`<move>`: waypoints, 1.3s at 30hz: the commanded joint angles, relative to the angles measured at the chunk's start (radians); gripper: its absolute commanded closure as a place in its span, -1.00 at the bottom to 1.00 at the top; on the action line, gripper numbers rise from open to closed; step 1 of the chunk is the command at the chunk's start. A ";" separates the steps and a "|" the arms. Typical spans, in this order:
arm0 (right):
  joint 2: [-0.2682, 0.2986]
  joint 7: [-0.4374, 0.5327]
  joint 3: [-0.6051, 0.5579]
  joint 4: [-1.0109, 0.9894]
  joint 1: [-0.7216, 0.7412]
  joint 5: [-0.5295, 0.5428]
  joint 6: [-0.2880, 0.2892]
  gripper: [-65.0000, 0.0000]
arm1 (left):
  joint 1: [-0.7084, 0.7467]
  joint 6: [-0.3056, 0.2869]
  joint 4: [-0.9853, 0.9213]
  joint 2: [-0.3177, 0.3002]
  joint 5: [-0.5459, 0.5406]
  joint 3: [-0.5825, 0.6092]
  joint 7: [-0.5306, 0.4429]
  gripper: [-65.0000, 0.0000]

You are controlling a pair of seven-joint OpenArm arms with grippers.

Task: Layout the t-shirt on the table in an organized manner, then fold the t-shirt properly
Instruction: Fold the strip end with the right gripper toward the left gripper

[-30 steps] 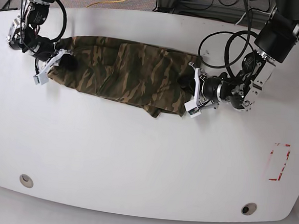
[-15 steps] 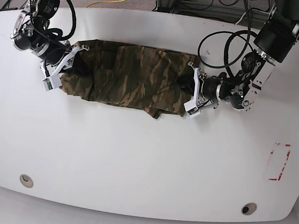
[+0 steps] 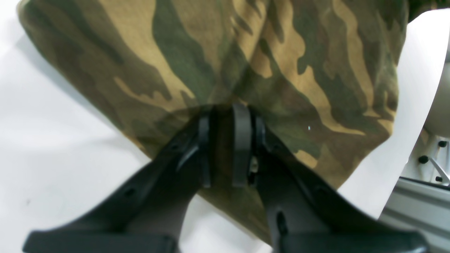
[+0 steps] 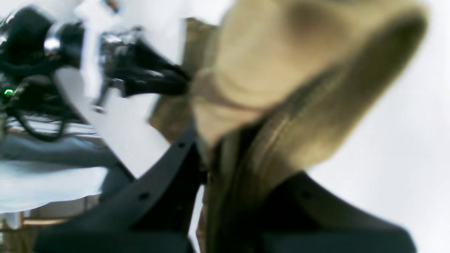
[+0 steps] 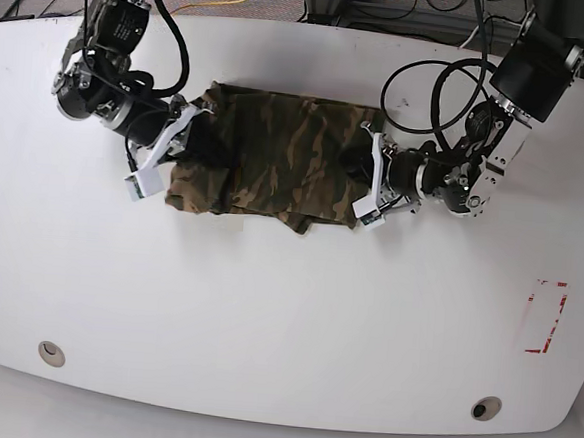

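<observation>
base: looks down from above on my whole table (image 5: pixel 265 317), both arms in frame.
left wrist: rides behind my left gripper (image 3: pixel 225 147), close on the t-shirt (image 3: pixel 246 59).
right wrist: blurred close-up.
shared: the t-shirt.

The right gripper (image 5: pixel 171 155), clamped on the t-shirt (image 5: pixel 277 153), now sits much farther toward the middle of the table (image 5: pixel 266 307) than a second ago, when it was out near that side's edge. Its end of the garment comes with it and doubles over the middle, so the cloth that stretched long across the table is now a shorter, thicker bundle. The left gripper (image 5: pixel 367 184) and its cloth end sit slightly nearer the middle too.
</observation>
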 commanded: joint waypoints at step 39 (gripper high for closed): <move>-0.087 0.028 -0.284 -0.149 0.142 0.031 -0.037 0.01 | 0.028 0.031 -0.013 0.026 0.081 0.008 0.091 0.77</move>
